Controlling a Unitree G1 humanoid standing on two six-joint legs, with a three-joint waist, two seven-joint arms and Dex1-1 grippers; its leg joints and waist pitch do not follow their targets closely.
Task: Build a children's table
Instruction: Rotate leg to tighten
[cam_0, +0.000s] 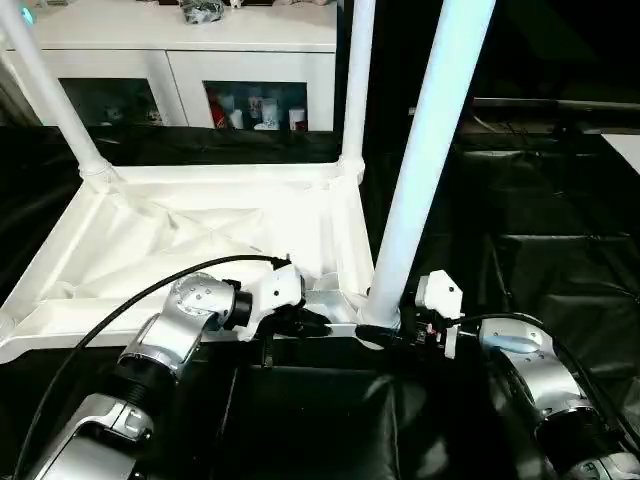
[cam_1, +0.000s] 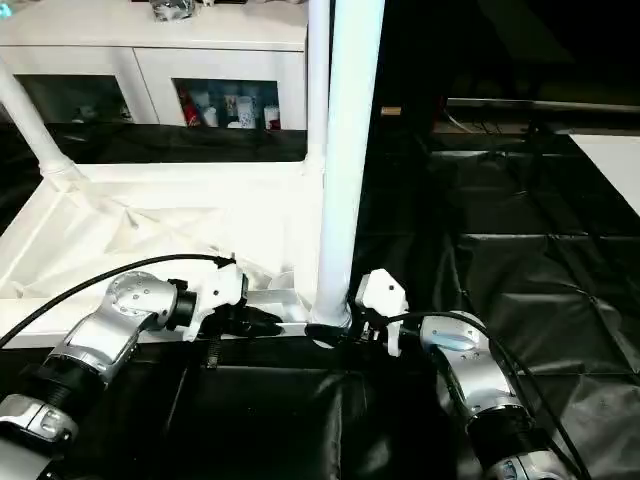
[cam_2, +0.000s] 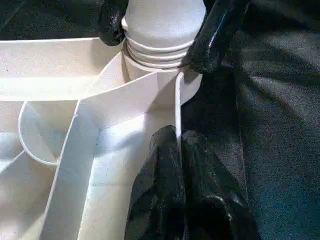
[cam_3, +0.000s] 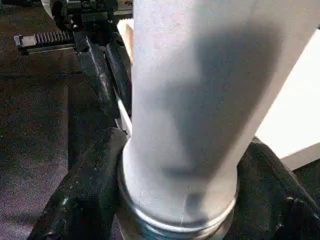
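Note:
The children's table top (cam_0: 200, 230) lies upside down, ribbed underside up, on the black-sheeted table. Legs stand in its far-left socket (cam_0: 50, 90) and far-right socket (cam_0: 358, 80). A third white leg (cam_0: 430, 150) rises from the near-right corner socket. My right gripper (cam_0: 378, 332) is shut around that leg's base, one finger (cam_3: 85, 190) on each side of the tube (cam_3: 200, 100). My left gripper (cam_0: 325, 322) is shut on the top's thin rim wall (cam_2: 177, 100) just beside that corner, with its fingers (cam_2: 160, 185) pinching it.
A white glass-door cabinet (cam_0: 180, 60) stands behind the black-sheeted table (cam_0: 540, 220). Black sheet stretches to the right of the white top. A white surface (cam_0: 628, 150) shows at the far right edge. A black cable (cam_0: 120, 310) arcs over my left forearm.

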